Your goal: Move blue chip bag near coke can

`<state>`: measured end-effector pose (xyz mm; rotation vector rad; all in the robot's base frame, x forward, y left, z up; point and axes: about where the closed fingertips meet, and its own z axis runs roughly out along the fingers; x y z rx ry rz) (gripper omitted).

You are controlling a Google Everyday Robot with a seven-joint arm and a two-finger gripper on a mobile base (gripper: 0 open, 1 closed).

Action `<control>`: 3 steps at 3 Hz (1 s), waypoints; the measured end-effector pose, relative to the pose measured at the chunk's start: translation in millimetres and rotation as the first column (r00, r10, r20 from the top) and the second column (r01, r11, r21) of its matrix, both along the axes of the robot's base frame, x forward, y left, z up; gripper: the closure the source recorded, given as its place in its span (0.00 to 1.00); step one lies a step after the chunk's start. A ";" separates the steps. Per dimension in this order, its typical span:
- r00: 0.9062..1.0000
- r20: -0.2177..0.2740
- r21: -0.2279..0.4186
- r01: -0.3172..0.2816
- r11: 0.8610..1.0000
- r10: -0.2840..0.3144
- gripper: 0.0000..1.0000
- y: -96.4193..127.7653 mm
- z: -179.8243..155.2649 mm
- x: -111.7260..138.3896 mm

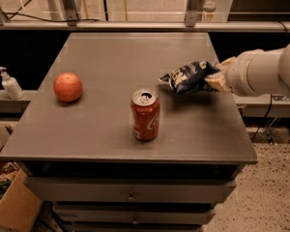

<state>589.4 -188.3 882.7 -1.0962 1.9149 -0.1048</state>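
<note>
Though part-hidden, gripper (214, 78) at chip bag (187, 76)

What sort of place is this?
Probably a lab or workshop: grey table with drawers, cardboard box, speckled floor. The tool holds the bag over the table.

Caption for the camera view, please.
Gripper over the table holds the blue chip bag close to the upright coke can.

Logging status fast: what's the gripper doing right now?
Gripper: shut on the blue chip bag, over the table's right side, right of the coke can.
</note>
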 end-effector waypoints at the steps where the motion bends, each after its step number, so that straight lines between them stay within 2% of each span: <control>1: 1.000 -0.004 -0.066 0.013 0.998 -0.013 1.00 -13.6 -11.0 -26.0; 2: 1.000 -0.004 -0.091 0.022 0.996 -0.022 1.00 -22.4 -16.3 -46.8; 3: 1.000 0.008 -0.074 0.007 0.997 -0.007 1.00 -20.5 -10.3 -63.9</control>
